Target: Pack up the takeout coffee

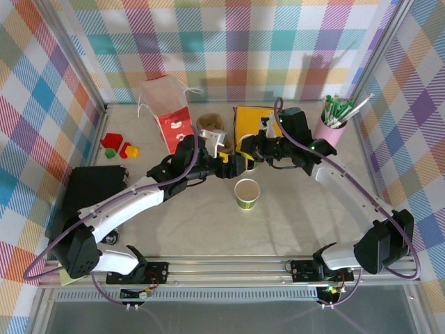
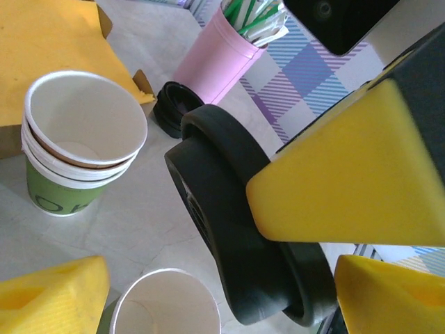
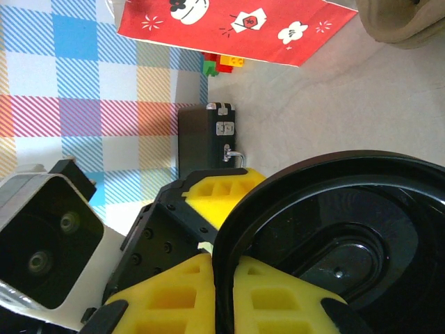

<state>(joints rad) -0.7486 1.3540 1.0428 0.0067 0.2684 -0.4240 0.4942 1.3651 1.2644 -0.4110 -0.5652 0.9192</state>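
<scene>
The takeout coffee (image 1: 247, 193), a single small paper cup with a green lower band, stands upright and open mid-table; from the left wrist its white rim (image 2: 163, 306) shows below the grippers. Above and behind it, my right gripper (image 1: 254, 154) is shut on the rim of a black round lid (image 3: 334, 236), which it holds on edge with the fingers (image 3: 167, 299) pinching the lid's edge. My left gripper (image 1: 233, 165) meets it from the left. Its yellow fingers (image 2: 49, 299) stand wide apart, with the lid (image 2: 243, 243) between them.
A nested stack of like cups (image 2: 76, 146) stands by a yellow bag (image 1: 254, 122). Another black lid (image 2: 174, 104) lies near the pink straw holder (image 1: 327, 129). A red-and-white paper bag (image 1: 174, 125), toy bricks (image 1: 118, 147) and a black case (image 1: 94, 188) are on the left.
</scene>
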